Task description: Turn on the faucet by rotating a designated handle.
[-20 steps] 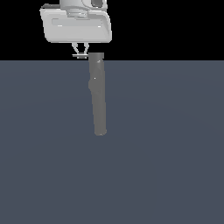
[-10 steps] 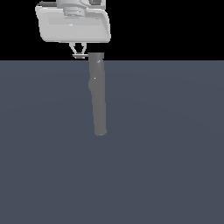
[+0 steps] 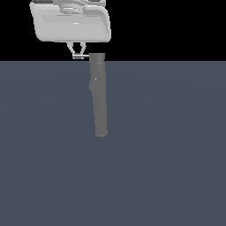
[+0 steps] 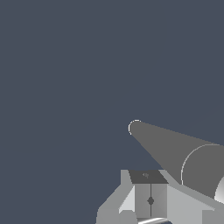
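Exterior view, faucet [image 3: 99, 95]: standing upright on the dark counter [image 3: 167, 167], flat end pointing to 12 o'clock at the counter's far edge, rounded end at 6 o'clock near mid-frame, with a slight kink partway.
Exterior view, handle [image 3: 81, 57]: showing as a thin pale rod sticking out toward 9 o'clock from the flat end; it is tiny here.
Exterior view, end effector [image 3: 77, 54]: hanging under the pale block at 11 o'clock, its two small prongs reaching down just beside the flat end, right at the rod.
Exterior view, reason for the pose: judging by the placement, the prongs are sitting beside the rod so a sideways sweep can turn it about the column.
Exterior view, grip state: the prongs are converging near the rod, but whether they are pinching it or only resting against it, I cannot tell.
Wrist view, faucet [image 4: 175, 151]: stretching away as a tapering grey cone, flat end nearest the camera.
Wrist view, end effector [image 4: 150, 200]: fingers meeting along a thin seam, so reading as clenched; a pale sliver beneath may be the rod, though this is unclear.
Surroundings: nothing else showing on the counter; only the column itself is crowding the sweep.
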`<state>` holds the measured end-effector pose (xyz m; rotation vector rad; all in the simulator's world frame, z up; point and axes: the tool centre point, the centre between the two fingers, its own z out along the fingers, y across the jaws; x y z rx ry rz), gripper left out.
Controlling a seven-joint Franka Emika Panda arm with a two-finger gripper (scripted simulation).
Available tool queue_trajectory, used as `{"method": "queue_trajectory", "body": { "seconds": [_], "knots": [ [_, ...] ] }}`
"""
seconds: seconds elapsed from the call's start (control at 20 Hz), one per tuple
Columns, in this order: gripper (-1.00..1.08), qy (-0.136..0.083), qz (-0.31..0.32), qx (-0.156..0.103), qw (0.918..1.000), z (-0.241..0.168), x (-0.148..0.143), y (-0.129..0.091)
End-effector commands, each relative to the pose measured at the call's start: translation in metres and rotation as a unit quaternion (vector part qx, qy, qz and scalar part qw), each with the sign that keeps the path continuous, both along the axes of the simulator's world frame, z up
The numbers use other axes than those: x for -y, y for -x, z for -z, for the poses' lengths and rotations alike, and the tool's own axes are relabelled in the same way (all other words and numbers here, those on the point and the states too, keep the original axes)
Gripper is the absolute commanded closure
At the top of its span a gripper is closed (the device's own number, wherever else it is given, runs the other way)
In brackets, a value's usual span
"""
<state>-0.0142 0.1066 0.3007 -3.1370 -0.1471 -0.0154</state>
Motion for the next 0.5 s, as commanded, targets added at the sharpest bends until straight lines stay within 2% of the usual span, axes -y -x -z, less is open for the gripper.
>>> {"method": "queue_trajectory", "body": {
  "seconds": [0.0, 0.45],
  "knots": [
    [1.08, 0.0, 0.0, -0.001, 1.0, 0.0, 0.003, 0.006],
    [1.08, 0.001, -0.001, -0.003, 1.0, 0.0, 0.016, 0.033]
  ]
}}
